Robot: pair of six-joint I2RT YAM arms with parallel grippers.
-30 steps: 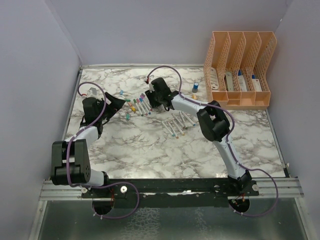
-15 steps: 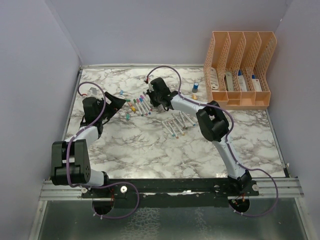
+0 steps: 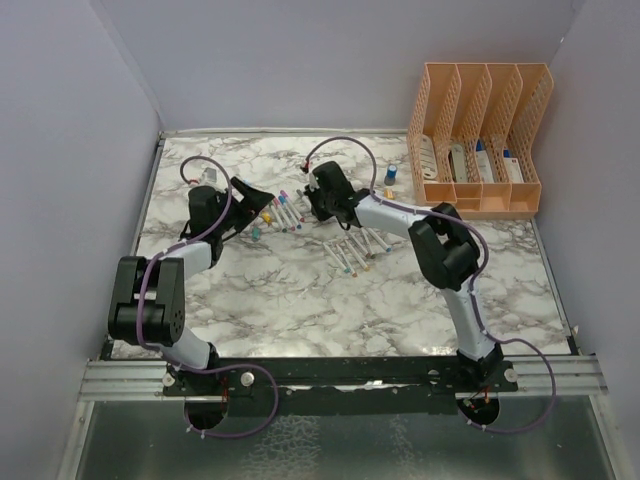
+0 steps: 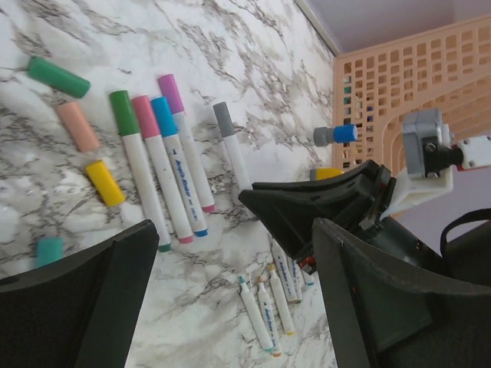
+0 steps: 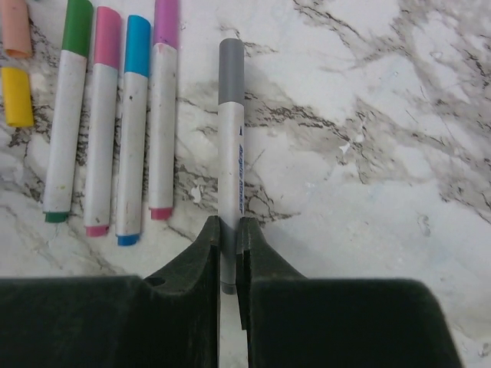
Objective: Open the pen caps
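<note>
Right gripper (image 5: 230,245) is clamped on the tail end of the grey pen (image 5: 230,161), jaws tight on the white barrel. The pen is held just above the worktop (image 3: 300,300), toward the far edge, left of middle. The grip sits at the tail, so the grey cap (image 5: 231,65) sticks out free, likely for the other arm to pull.

Left gripper (image 4: 234,253) is spread wide and holds nothing. It hovers just beside the pen row, facing the right gripper, and looks staged to take that cap.

Four capped pens (image 5: 132,138) (green, pink, blue, purple) lie side by side just left of the grey one, caps on. Loose caps (image 4: 103,182) are scattered on the left-edge side of the row. Bare pens (image 3: 350,250) are grouped toward the middle, so part of the job looks done.

The next move needs the left jaws lined up on the short cap. A slip could knock the neighbouring pens.
</note>
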